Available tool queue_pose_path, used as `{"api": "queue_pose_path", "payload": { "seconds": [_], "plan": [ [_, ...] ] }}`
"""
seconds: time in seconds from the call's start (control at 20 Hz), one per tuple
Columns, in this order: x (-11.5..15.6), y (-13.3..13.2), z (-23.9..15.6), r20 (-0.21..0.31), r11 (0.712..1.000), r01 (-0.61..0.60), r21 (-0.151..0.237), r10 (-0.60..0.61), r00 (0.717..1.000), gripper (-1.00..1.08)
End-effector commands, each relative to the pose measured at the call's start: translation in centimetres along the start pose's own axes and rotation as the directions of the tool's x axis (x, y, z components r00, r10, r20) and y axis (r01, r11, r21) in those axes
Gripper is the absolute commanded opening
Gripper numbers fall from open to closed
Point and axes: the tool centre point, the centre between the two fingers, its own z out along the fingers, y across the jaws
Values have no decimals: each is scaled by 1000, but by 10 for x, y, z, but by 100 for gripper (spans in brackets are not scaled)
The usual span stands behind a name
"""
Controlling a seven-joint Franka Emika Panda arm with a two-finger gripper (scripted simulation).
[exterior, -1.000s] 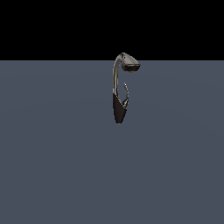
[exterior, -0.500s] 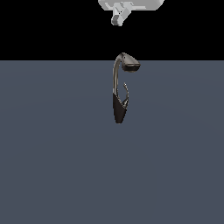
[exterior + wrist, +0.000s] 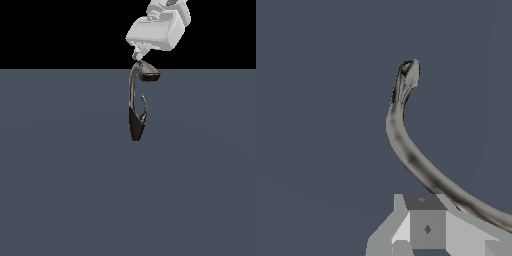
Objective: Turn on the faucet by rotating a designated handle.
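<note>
The faucet stands on the grey floor, its blackish cone base tapering down. Its slim arched neck rises to a flat spout head. The handle, a thin curved grey lever, sprouts from the cone on the exterior view's right. My gripper hangs just above the top of the neck's arch, well above the handle and touching neither. In the wrist view the handle curves away to its small hooked tip, and my gripper shows its fingers together with nothing held. The wrist view shows the handle.
Flat grey floor spreads all around the faucet. The white hand body fills the space above the spout.
My gripper has come down from out of view above and now hangs just over the top of the faucet's neck. The faucet and its handle have not moved.
</note>
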Motion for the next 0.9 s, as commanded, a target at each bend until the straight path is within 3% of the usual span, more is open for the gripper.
{"api": "queue_pose_path", "payload": {
  "seconds": [0.0, 0.45, 0.85],
  "plan": [
    [20, -6, 11, 26, 998, -57, 19, 57, 998, -100],
    [87, -20, 55, 120, 966, -251, 64, 242, 963, -100],
    [122, -22, 82, 174, 932, -353, 77, 336, 926, -100]
  ]
}}
